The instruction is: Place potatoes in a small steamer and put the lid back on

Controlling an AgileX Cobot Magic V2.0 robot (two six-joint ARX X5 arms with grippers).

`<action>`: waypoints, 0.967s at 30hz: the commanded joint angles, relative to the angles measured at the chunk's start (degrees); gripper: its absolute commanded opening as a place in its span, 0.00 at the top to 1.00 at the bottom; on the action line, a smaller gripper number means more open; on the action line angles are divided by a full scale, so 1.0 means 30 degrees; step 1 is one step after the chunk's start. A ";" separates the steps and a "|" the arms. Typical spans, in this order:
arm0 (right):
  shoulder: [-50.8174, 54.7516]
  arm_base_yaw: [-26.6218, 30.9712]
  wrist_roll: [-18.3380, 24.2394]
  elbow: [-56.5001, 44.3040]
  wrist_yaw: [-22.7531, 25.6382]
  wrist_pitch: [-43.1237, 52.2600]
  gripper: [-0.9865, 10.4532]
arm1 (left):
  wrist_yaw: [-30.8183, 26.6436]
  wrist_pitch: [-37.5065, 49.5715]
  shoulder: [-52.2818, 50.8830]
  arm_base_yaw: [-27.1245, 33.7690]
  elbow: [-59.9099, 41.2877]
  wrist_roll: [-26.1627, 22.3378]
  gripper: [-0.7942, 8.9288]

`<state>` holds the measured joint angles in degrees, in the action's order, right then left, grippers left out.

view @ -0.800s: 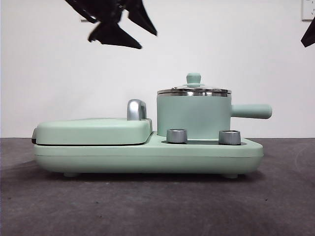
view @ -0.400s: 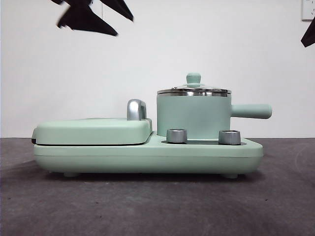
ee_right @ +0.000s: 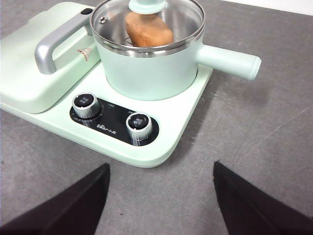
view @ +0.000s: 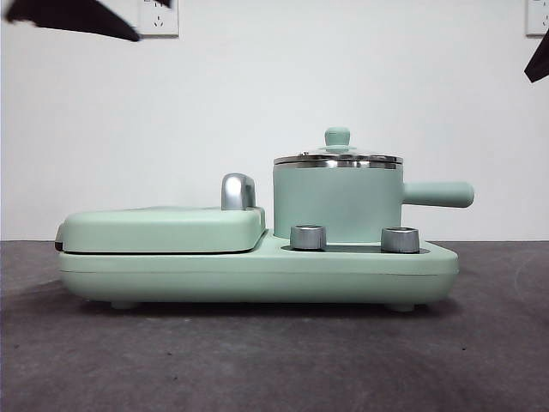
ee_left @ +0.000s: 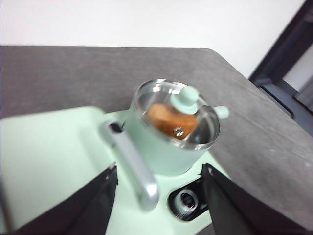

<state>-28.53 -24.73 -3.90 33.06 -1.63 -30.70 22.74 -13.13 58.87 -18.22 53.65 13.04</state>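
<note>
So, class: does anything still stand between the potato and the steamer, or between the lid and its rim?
Nothing visible does. The potato already lies inside the steamer, and the lid sits on its rim. Both grippers, left and right, hang open, holding nothing.

You see a mint-green small steamer [view: 336, 204] with a shiny steel rim, and a clear glass lid [ee_right: 146, 22] with a mint-green knob. Through it shows the orange-brown potato [ee_right: 148, 30]. The griddle cover [view: 163, 228] is mint-green, its handle [ee_right: 55, 44] chrome, the dials [ee_right: 139, 123] silver and black, the table [view: 274, 360] dark grey
</note>
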 commanded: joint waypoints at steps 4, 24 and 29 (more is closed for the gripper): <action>-0.0058 -0.0124 -0.0211 0.0073 0.0029 -0.0168 0.63 | -0.1967 -0.0911 -0.3381 -0.0015 -0.2331 0.1042 0.63; -0.0051 -0.0124 -0.0197 0.0073 -0.0095 -0.0852 0.63 | -0.4058 -0.7519 -1.0783 -0.0022 -0.6827 0.3534 0.63; -0.0051 -0.0124 -0.0328 0.0102 -0.0408 -0.1224 0.88 | -0.3963 -0.7686 -1.1132 -0.0058 -0.6827 0.3402 0.91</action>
<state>-28.53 -24.73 -4.29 33.06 -2.13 -34.26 10.76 -36.99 25.41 -18.24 32.88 23.42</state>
